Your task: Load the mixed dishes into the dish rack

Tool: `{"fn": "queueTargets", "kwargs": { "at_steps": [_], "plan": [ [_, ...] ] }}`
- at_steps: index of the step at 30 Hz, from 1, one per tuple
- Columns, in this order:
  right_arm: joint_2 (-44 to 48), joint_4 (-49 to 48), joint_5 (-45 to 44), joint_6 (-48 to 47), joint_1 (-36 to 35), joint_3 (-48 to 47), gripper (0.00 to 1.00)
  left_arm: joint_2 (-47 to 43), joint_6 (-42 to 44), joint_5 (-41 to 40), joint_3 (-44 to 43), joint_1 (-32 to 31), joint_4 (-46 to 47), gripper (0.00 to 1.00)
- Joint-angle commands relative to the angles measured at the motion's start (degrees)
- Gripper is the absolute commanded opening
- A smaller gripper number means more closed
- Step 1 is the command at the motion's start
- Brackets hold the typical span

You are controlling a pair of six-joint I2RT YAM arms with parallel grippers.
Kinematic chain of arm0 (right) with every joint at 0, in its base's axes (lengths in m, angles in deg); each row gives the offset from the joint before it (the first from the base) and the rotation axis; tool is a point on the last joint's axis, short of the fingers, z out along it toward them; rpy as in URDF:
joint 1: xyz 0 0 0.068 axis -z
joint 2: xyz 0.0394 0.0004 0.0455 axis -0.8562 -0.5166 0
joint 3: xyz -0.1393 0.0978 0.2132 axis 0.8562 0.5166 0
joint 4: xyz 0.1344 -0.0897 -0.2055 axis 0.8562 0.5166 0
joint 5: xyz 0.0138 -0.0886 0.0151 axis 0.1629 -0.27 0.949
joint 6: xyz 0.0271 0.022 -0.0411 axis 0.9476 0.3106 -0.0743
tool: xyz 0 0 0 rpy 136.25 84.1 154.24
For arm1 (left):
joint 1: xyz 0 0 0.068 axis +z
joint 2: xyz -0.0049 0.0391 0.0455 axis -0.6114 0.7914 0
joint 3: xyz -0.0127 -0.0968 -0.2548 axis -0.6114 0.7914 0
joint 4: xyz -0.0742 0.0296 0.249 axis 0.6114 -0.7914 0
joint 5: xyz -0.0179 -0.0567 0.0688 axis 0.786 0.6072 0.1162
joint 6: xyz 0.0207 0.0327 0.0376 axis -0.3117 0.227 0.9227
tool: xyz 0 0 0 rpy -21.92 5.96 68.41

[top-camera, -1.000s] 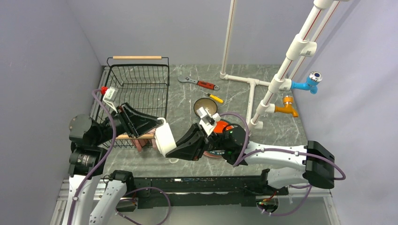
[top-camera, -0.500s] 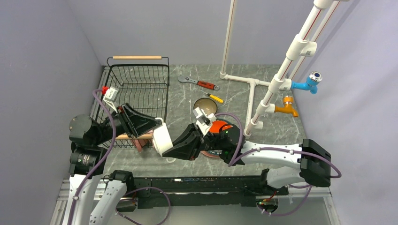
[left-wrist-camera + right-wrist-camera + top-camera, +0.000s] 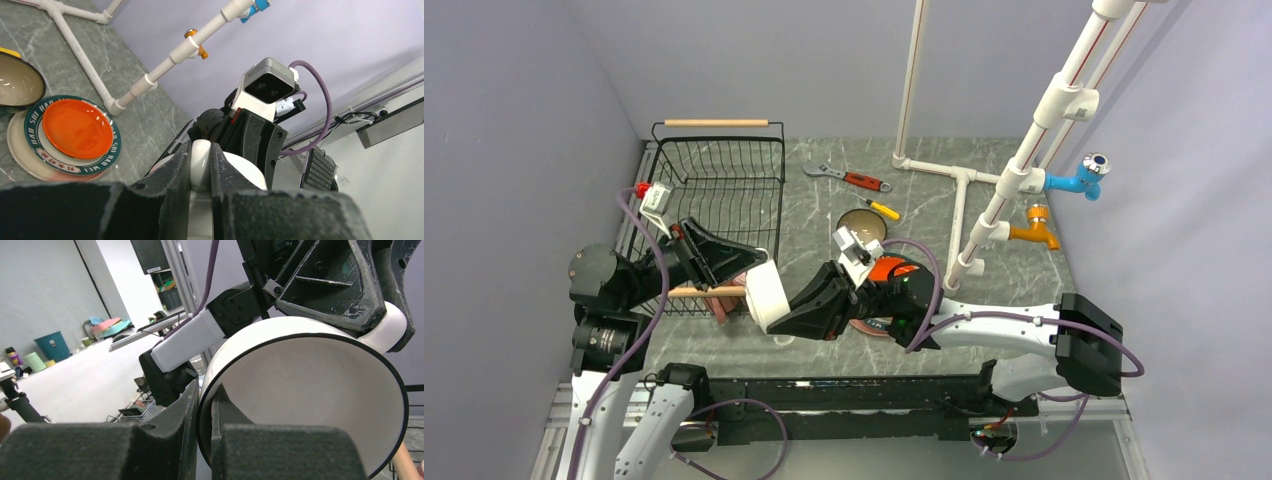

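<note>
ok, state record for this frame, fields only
white mug: held by both grippers, beside dish rack's near right corner
left gripper: shut on mug handle
right gripper: shut on mug wall, one finger inside
orange-red plate: stacked on lettered-rim plate, on table
bowl: on table, beside the plates

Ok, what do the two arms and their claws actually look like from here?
The left arm and right arm have white links and black joints, each trailing a purple cable. The left claw and right claw are matte black, wedge-shaped and scuffed. A grey-white camera box tops each wrist.
</note>
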Motion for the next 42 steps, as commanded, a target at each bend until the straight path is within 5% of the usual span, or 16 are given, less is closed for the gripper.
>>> {"fn": "queueTargets", "kwargs": {
  "at_steps": [1, 6, 13, 25, 35, 42],
  "plan": [
    [-0.2, -5.8, -1.3, -0.2, 0.0, -4.4, 0.0, 0.2, 1.6, 1.4, -1.8, -0.9, -0.8, 0.0],
    [1.6, 0.5, -5.6, -1.7, 0.0, -3.5, 0.03, 0.0, 2.8, -1.9, -2.8, -0.8, -3.6, 0.0],
    [2.6, 3.3, -10.1, -0.7, 0.2, -2.0, 0.57, 2.6, 3.7, -1.7, -3.3, -0.7, -3.5, 0.0],
    [7.1, 20.8, -22.3, 0.4, 1.3, -1.9, 0.99, 8.3, 14.9, -5.5, -13.4, -0.3, -18.6, 0.0],
    [13.2, 39.8, -32.0, 2.2, 2.5, -4.5, 1.0, 14.2, 27.3, -16.0, -23.1, 0.7, -31.7, 0.0],
    [17.1, 47.6, -31.2, 4.0, 6.0, -6.7, 1.0, 18.8, 34.4, -22.1, -28.6, 2.0, -38.0, 0.0]
  ]
}}
